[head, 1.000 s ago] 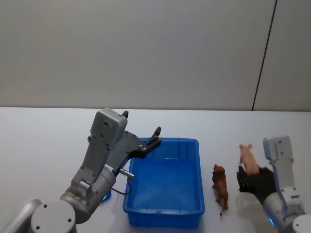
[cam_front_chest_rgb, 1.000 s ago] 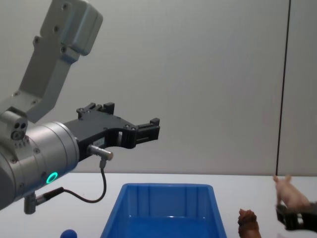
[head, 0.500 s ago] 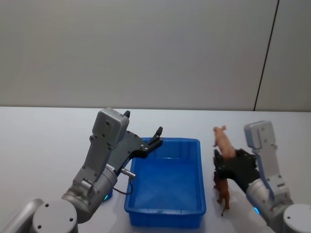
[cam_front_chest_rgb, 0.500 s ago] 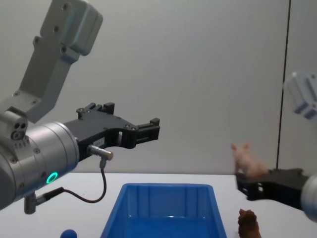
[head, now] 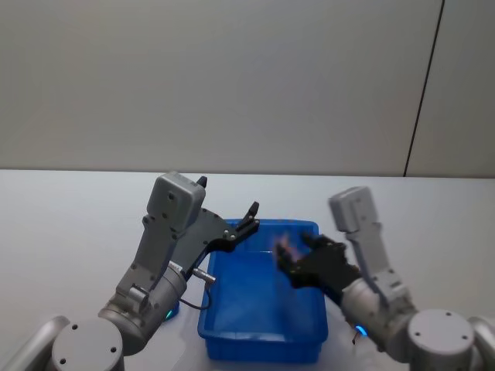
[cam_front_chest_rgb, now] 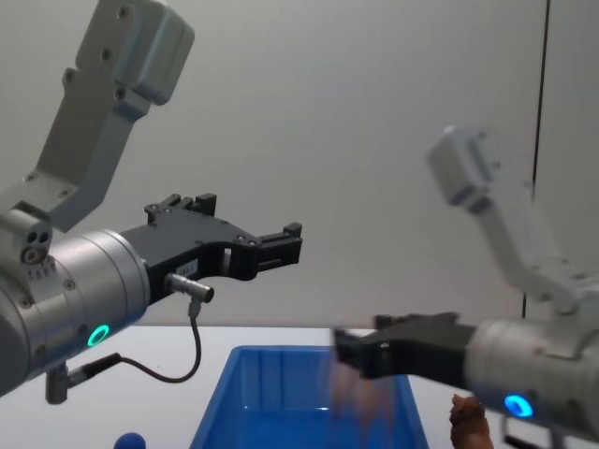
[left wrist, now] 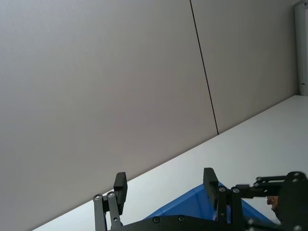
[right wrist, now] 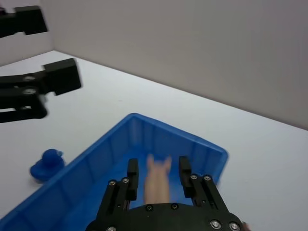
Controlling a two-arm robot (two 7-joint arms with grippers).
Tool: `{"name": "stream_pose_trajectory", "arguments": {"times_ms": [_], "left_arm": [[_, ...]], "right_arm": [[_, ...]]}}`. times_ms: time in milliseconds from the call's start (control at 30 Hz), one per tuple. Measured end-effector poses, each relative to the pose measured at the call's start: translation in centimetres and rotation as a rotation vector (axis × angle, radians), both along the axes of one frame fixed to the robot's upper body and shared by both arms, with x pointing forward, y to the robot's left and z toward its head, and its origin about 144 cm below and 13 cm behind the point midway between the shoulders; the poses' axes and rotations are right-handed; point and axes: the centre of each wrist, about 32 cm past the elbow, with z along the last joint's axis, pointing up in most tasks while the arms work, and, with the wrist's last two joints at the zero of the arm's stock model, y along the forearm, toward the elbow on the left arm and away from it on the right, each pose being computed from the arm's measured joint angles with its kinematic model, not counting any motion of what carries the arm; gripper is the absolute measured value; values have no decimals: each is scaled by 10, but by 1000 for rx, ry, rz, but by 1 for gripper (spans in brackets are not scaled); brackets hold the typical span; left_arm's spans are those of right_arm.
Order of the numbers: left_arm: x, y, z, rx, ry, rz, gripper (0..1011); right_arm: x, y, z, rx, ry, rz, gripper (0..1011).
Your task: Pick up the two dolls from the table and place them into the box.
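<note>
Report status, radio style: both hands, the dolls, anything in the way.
Left hand open, raised beside box. Right hand open over box, pink doll released, falling into the box. Brown doll on table, right of box. Nothing blocking.

No text, label, brand or number can be read on anything here (all surfaces are plain).
</note>
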Motion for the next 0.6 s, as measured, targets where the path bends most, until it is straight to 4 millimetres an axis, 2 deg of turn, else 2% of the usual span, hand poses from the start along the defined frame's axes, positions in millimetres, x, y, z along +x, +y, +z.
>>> {"name": "stream_pose_trajectory", "arguments": {"times_ms": [100, 133, 200, 267, 333, 500, 600], "left_arm": [[0, 0, 0, 0, 0, 0, 1002], [0, 0, 0, 0, 0, 0, 1001], [0, 0, 0, 0, 0, 0, 1002], [0, 0, 0, 0, 0, 0, 1001], [0, 0, 0, 0, 0, 0, 1001], [0, 0, 0, 0, 0, 0, 1001], [0, 0, 0, 0, 0, 0, 1001]], "right_arm": [[4, 8, -1, 2, 20, 37, 546], [5, 11, -1, 3, 24, 44, 605], [7, 14, -1, 4, 31, 56, 636], [9, 19, -2, 4, 44, 65, 748], [10, 22, -3, 4, 53, 69, 777], [12, 27, -3, -1, 66, 49, 939], [11, 28, -3, -7, 69, 25, 985]]}}
